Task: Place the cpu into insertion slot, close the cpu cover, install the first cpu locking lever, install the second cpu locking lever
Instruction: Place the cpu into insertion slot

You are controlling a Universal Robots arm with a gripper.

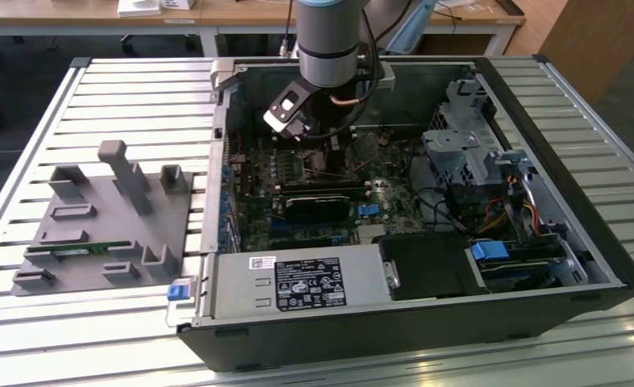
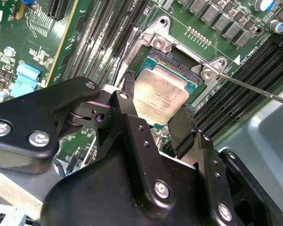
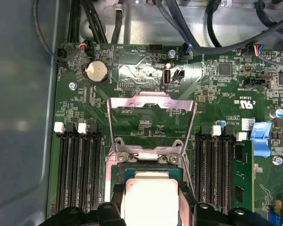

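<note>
Two fingers [image 2: 179,129] of my gripper [image 2: 158,107] are closed partway, one on each opposite edge of the cpu [image 2: 160,96], and nothing else is in my hold. The chip sits directly over the insertion slot [image 2: 177,59], metal top facing up. Whether it rests on the pin field or hangs just above it, I cannot tell.

Risk, in my judgement:
- The chip looks slightly out of square with the dark frame in the second wrist view. If I let go while it is skewed, a corner could land on the gold pins and bend them.
- If one finger sticks as I open, it could drag the chip sideways across the pins.
- The cpu cover [image 3: 151,100] stands swung up behind the slot, window clear. A knock from my fingers could drop it onto a chip that is not seated.
- A thin locking lever [image 2: 254,89] lies free beside the slot, near my finger on that side, and could snag.

Pose: the arm [image 1: 333,40] comes straight down into the open computer case [image 1: 403,322], wrist low over the motherboard [image 3: 132,75], fingers pointing down at the slot.
</note>
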